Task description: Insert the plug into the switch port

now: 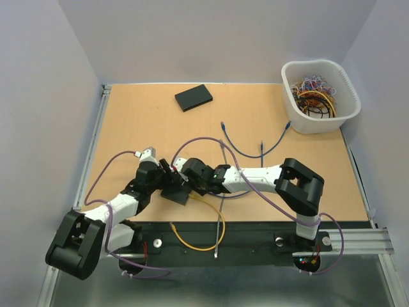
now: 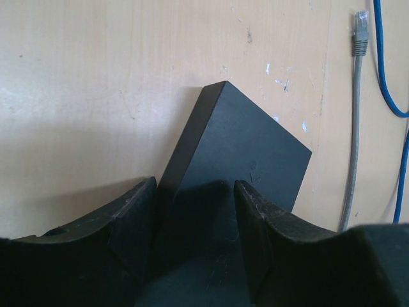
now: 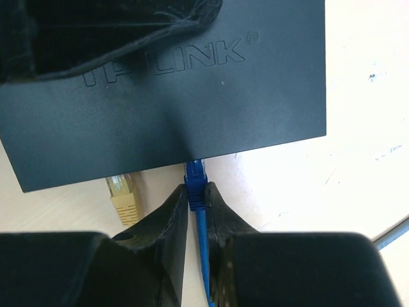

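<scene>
**Plug at the port edge, final push outstanding**

Grasps the switch (image 2: 236,141) across its body with the left pincer (image 2: 195,185), one finger pressed to each side, bracing it down on the counter (image 2: 77,96). Clenches the blue plug (image 3: 195,176) in the right pincer (image 3: 196,192), jaws drawn narrow on the plug's rear, just short of the switch's port edge. Puts the plug's nose right at that edge, square to it and in line with the cable running back between the fingers. Cannot settle the depth from the right wrist view, with the port face hidden under the switch's top: probably only partly in, given how much of the plug body shows outside the switch. Shares that edge of the switch with a yellow plug (image 3: 124,195), plugged into a port just beside the blue one and held by neither pincer.

Reads as late in the task. Done, as a judgement from the layout: plug gripped, switch braced, plug carried to the port edge and aligned. Left: press straight in toward the switch until the latch catches, release the right pincer from the plug, then release the left pincer from the switch and back both away.
</scene>
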Motion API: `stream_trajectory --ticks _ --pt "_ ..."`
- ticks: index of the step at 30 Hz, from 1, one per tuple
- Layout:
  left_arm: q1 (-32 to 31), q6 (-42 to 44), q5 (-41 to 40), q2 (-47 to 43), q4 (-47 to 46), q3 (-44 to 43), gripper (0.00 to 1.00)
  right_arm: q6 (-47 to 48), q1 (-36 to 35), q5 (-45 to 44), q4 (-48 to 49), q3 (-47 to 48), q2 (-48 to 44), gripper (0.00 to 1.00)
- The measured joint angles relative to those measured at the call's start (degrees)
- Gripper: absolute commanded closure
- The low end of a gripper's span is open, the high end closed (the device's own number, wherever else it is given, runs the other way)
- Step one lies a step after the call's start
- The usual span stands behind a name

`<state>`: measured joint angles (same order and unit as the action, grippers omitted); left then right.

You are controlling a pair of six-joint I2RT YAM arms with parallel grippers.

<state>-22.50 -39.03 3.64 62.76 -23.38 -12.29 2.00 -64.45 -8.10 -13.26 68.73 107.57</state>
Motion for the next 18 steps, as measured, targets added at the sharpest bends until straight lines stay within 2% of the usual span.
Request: stream_trajectory --ticks 10,18 --pt "-1.44 -2.12 -7.28 -5.77 0.92 3.41 0.4 -0.13 0.28 -0.39 -7.37 10.32 6.27 1.0" --pt "-1.9 -3.26 -9.64 -6.69 -1.7 5.38 0.4 -1.88 0.96 0.46 -7.72 11.98 7.32 1.0"
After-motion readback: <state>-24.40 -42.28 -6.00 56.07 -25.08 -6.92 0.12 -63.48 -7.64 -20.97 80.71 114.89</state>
